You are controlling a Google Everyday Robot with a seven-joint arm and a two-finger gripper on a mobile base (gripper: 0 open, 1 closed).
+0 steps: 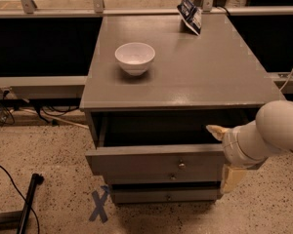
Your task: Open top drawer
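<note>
The top drawer (146,161) of the grey cabinet stands pulled out, its dark inside showing under the cabinet top. Its flat grey front has a small round metal knob (181,165). My gripper (223,153) is at the right end of the drawer front, to the right of the knob. One cream finger (216,130) reaches over the front's top edge and the other (233,178) hangs below it, so the fingers stand wide apart. The white arm comes in from the right edge of the view.
A white bowl (135,57) and a dark snack bag (191,14) sit on the cabinet top (195,77). Two shorter drawers (166,196) lie shut below. A blue tape cross (99,205) marks the speckled floor. A black pole (28,201) and cables lie at left.
</note>
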